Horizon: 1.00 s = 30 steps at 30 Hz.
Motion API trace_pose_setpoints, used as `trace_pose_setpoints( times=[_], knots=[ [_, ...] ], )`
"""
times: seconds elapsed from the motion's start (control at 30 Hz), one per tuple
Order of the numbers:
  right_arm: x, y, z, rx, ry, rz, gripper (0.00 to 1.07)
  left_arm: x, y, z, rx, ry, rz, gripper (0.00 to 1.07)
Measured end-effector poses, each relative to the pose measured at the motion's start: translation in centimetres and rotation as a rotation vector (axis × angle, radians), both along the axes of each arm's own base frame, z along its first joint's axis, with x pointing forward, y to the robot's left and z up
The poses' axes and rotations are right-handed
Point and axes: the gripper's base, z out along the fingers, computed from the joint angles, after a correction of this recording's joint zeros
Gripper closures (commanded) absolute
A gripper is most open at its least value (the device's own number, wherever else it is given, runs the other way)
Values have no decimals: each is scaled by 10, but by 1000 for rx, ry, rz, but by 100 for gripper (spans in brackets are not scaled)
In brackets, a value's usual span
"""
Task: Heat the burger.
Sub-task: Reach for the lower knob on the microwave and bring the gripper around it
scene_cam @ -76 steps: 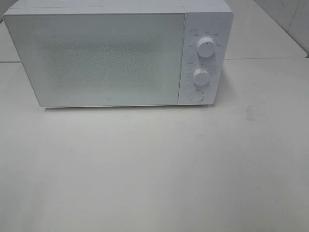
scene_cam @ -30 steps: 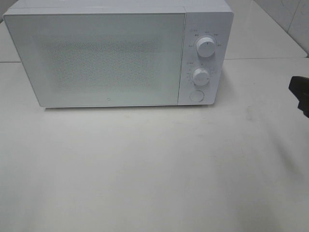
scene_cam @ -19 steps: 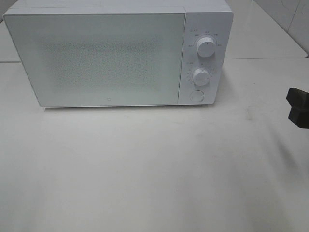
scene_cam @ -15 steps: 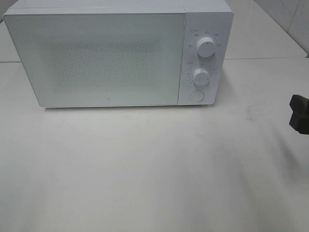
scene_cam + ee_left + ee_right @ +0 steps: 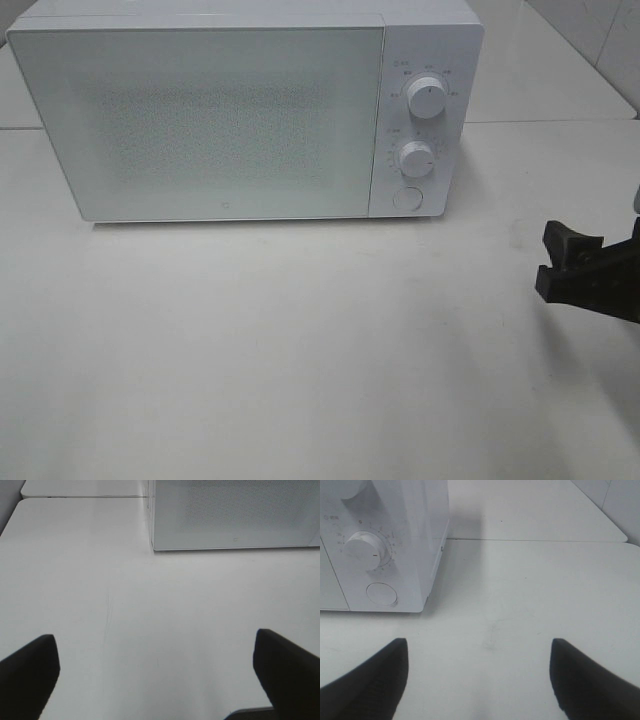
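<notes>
No burger is seen on the tabletop [image 5: 300, 350]; it is perhaps hidden behind the closed frosted door [image 5: 220, 120] of the microwave [image 5: 425, 40]. Both the left pincer [image 5: 157, 680] and right pincer [image 5: 553, 260] are held wide and empty. A burger is judged light, soft and stacked, best taken gently across the bun's sides so the layers are not squashed

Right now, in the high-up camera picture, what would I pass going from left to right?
The microwave door → the control panel → the right gripper, open, at the picture's right edge.
</notes>
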Motion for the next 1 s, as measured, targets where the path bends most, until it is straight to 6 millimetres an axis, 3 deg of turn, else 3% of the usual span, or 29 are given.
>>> trace_pose_setpoints(
  times=[0.5,1.0],
  knots=[
    [9,57,-10,-51,28,24,31,0,0,0,0,0,0,9],
    [18,67,-3,-38,-6,18,31,0,0,0,0,0,0,9]
  ],
)
